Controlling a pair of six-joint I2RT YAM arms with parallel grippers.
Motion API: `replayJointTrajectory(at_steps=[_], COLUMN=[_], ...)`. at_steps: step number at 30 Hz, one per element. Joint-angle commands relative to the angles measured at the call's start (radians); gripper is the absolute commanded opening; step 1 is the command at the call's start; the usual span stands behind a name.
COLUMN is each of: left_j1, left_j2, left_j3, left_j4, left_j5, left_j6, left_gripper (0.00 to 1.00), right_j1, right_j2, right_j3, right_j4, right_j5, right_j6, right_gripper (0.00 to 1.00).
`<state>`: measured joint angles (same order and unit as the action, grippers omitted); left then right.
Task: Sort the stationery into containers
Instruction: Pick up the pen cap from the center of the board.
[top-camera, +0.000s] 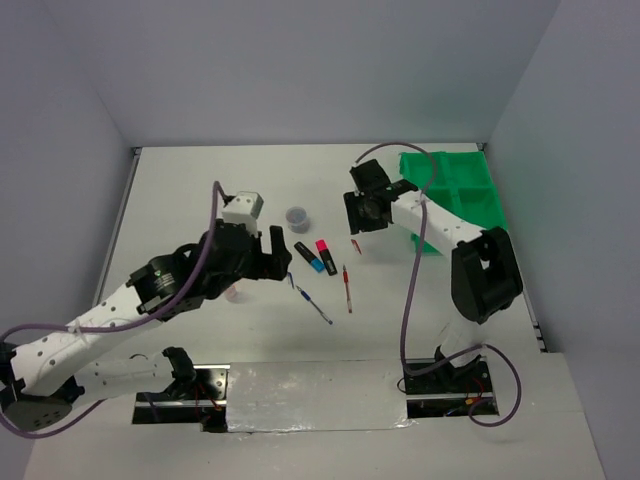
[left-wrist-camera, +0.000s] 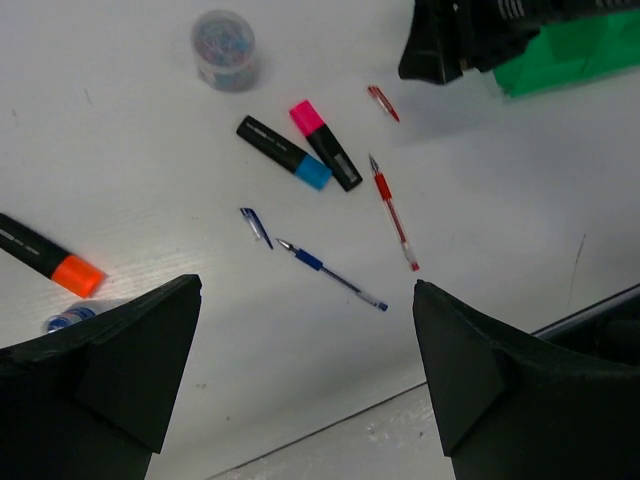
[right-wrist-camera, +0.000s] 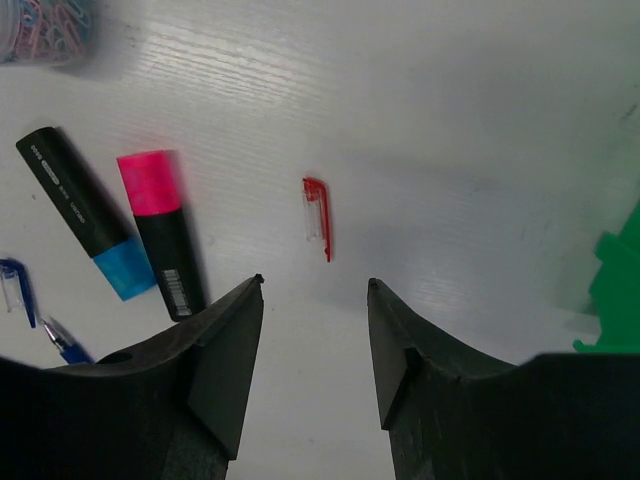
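The white table meets pale walls at the top, left and right of the overhead view, and a thin metal strip lines its left edge. The green tray sits at the upper right, close against the right-hand edge, and the right arm crosses its near-left corner. Bare tabletop spreads across the upper left and upper middle, and there is more below the pens.

The stationery lies in a loose cluster mid-frame between the two grippers, none of it in the tray. The right gripper hangs over a small red cap with its jaws partly apart and nothing between them (the cap lies just beyond the tips). The left gripper is spread wide and empty.

The tray is glossy moulded plastic with raised dividers. The round pot is translucent grey, with coloured clips showing inside. Two chunky black highlighters, the blue-ended one and the pink-ended one, lie just beside each other. The red pen and blue pen are thin, with clear barrels, and a blue cap lies near the blue pen. A black marker with an orange end lies at the left of the left wrist view. The tabletop shows faint grain-like streaks.
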<state>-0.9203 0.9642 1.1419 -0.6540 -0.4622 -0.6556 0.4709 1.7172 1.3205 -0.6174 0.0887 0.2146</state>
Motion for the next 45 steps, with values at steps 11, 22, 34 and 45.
replayJointTrajectory(at_steps=[11, 22, 34, 45], left_j1=[-0.206, -0.245, -0.25, -0.279], left_j2=[0.105, 0.134, 0.091, 0.197], left_j3=[-0.028, -0.048, -0.073, -0.126], left_j4=[0.039, 0.053, 0.051, 0.203], left_j5=[-0.102, -0.104, -0.107, 0.019], left_j6=[-0.111, -0.131, -0.147, -0.124], left_gripper=[0.99, 0.99, 0.99, 0.99], right_j1=[0.02, 0.025, 0.028, -0.078], right_j2=[0.214, 0.32, 0.329, -0.044], right_j3=[0.068, 0.112, 0.069, -0.17], right_j4=[0.042, 0.027, 0.045, 0.314], right_j5=[-0.009, -0.032, -0.114, -0.12], right_j6=[-0.05, -0.064, -0.07, 0.14], right_gripper=[0.54, 0.46, 0.0, 0.0])
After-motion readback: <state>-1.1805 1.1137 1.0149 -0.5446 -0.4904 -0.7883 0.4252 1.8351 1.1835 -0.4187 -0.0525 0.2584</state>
